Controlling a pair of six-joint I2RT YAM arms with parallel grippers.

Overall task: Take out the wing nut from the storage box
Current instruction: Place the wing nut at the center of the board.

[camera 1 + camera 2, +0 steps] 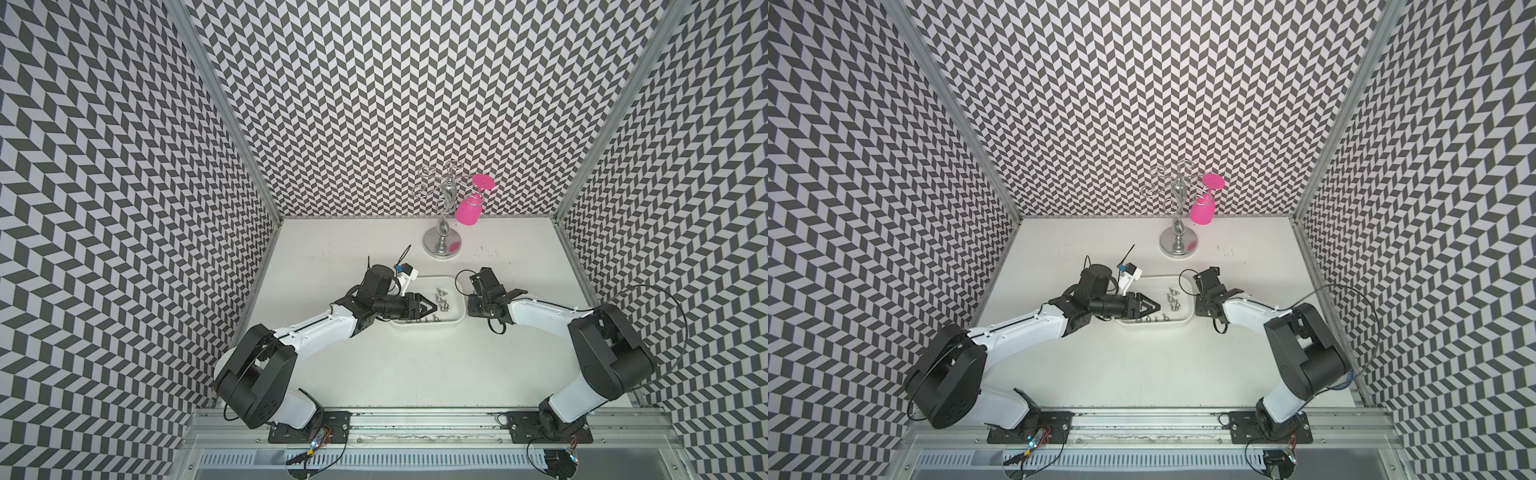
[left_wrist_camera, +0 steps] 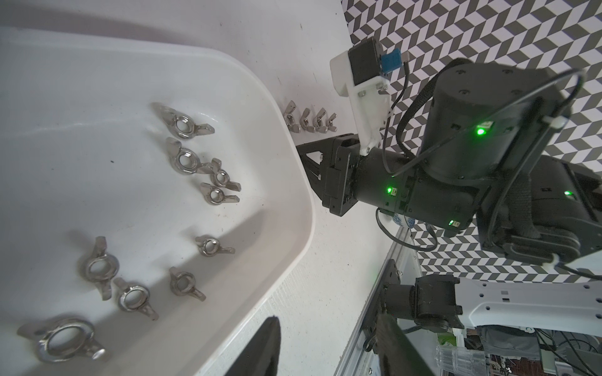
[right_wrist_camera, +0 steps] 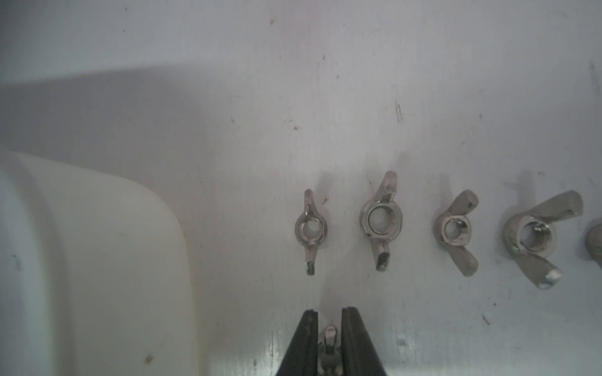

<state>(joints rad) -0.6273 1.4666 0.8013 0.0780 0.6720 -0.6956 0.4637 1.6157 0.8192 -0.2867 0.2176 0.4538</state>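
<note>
Any marking on the arms is too small to read.

Nearest the bases, the white tabletop [image 1: 395, 374] is scuffed. Beyond it, the left claw [image 1: 430, 308] hovers over the near-left part of the storage box [image 1: 449, 325], its jaws about half spread in a V. It holds nothing and touches nothing. The box is a shallow white tray sitting mid-tabletop between the two arms, and several loose wing nuts [image 2: 184, 159] lie scattered on its floor.

At the box's right side the right claw [image 3: 329, 311] points down at the tabletop, just outside the rounded corner. Its black fingers [image 3: 306, 341] stand only a narrow gap apart, with one wing nut [image 3: 329, 345] upright between them, outside the box. I cannot tell whether the pads press it or merely flank it. Just beyond, a row of wing nuts [image 3: 381, 218] lies on the tabletop, leading away from the box corner, each apart from the next.

Farthest back, near the patterned wall, a silver stand [image 1: 442, 245] carries a pink glass [image 1: 467, 210] hung upside down.
</note>
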